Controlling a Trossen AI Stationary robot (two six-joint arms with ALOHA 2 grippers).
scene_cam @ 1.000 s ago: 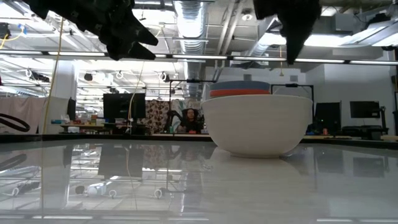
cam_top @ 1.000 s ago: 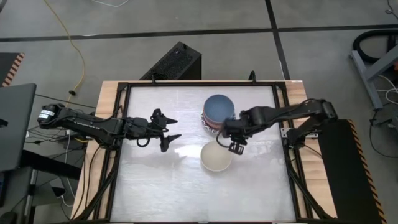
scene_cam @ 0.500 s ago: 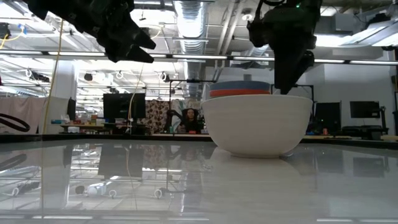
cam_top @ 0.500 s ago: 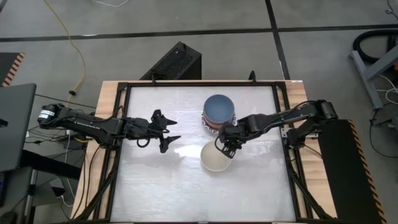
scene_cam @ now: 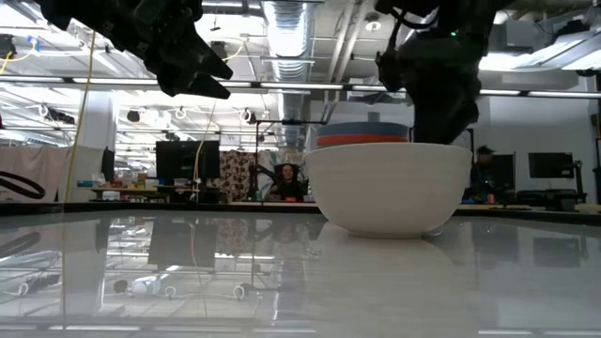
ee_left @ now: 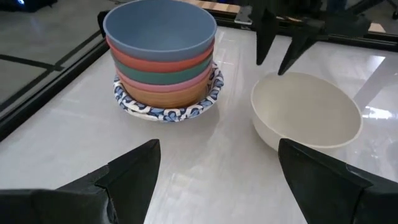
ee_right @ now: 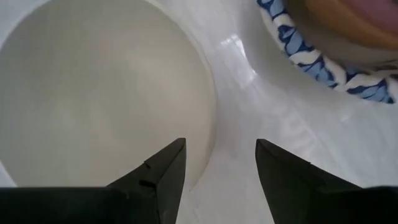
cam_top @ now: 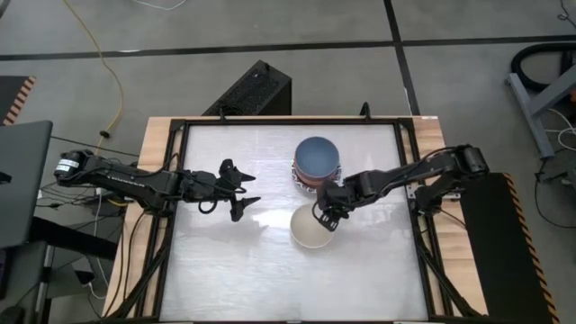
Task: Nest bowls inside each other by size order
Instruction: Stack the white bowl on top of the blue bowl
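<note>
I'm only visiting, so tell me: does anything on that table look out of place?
Only the cream bowl: it sits alone beside the stack of bowls, not nested. The right claw hangs open over its rim. Nothing looks spilled or broken.

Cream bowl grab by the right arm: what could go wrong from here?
The right gripper, open, straddles the cream bowl rim on the side nearest the stack. A thin-rim pinch may tip or slip the bowl. The stack stands close, so a swing could knock it. The left gripper waits apart, open.
</note>
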